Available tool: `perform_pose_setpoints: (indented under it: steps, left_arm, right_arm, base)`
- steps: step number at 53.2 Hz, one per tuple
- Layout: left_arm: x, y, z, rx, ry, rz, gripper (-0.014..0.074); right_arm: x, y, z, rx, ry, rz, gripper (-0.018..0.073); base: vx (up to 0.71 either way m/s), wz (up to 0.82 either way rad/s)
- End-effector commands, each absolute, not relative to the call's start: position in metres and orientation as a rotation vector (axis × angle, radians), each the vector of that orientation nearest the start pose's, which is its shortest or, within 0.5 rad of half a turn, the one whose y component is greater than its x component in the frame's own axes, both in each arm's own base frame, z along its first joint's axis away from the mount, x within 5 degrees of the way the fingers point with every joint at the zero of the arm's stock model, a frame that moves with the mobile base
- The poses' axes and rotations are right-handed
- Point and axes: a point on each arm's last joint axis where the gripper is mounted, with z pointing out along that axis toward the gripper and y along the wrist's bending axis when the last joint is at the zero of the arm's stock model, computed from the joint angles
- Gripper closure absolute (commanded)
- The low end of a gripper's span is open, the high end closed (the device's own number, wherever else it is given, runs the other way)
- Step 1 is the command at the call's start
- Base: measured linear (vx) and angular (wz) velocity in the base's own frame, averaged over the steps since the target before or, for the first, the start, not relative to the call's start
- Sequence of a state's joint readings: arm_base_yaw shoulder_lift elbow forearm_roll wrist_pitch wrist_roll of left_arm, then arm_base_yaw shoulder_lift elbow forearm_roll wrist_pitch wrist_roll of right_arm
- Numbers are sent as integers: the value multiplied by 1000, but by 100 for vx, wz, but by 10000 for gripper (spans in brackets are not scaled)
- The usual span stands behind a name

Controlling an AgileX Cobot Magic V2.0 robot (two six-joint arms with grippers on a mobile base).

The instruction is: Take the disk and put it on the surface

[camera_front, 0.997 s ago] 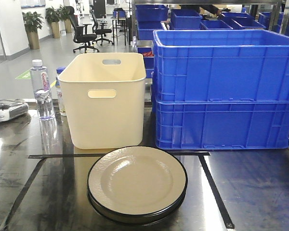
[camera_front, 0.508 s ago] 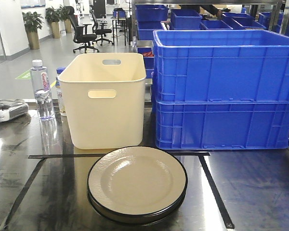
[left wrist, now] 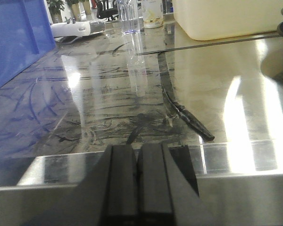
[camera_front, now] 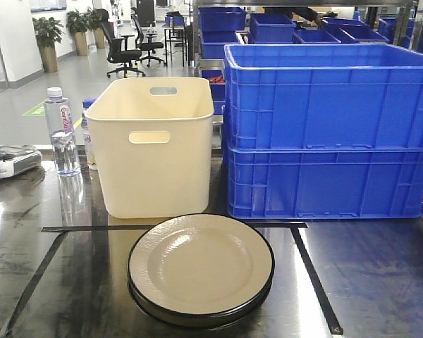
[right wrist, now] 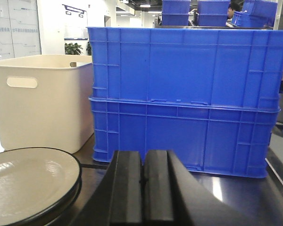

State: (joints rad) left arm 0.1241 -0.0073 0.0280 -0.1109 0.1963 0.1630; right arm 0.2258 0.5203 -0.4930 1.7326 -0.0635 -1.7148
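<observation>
The disk [camera_front: 200,267] is a cream plate with a black rim, topmost of a short stack inside the taped rectangle on the surface [camera_front: 56,282], a dark glossy metal tabletop. The right wrist view shows the disk [right wrist: 28,181] low on the left. My right gripper [right wrist: 143,160] is shut on nothing, to the right of the stack and facing the blue crates. My left gripper [left wrist: 138,155] is also shut and holds nothing, hovering at the table's near edge, well left of the stack. Neither gripper appears in the front view.
A cream bin [camera_front: 155,141] stands behind the stack, with two stacked blue crates [camera_front: 324,134] to its right. A water bottle [camera_front: 60,130] and a white device [camera_front: 10,160] sit at the back left. Black tape [camera_front: 317,282] frames the rectangle; one loose tape end [left wrist: 188,120] lifts.
</observation>
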Motion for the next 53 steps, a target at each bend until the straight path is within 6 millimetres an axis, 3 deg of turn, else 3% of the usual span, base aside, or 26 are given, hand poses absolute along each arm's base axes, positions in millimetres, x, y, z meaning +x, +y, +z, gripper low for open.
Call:
perform_pose_setpoints:
  steps: [1,7,18,34,44,53]
  left_arm:
    - [56,5,190,-52,1618,111,598]
    - [56,5,190,-52,1618,111,598]
    - [56,5,190,-52,1618,111,598]
    - [56,5,190,-52,1618,111,598]
    - [56,5,190,-52,1618,111,598]
    - [56,5,190,-52,1618,111,598]
  right_arm:
    - [112,23,349,-94,1493,215,568]
    - [112,24,349,-90,1492,242,568]
    - [109,35,340,-311,1557,209,568]
    - [117,29,324,-160,1736,230,568]
    - [106,24,294,-144,1658,214,568]
    - [80,17,241,-117,1488,216,568]
  base:
    - [0,0]
    - [0,0]
    - [0,0]
    - [0,0]
    - [0,0]
    - [0,0]
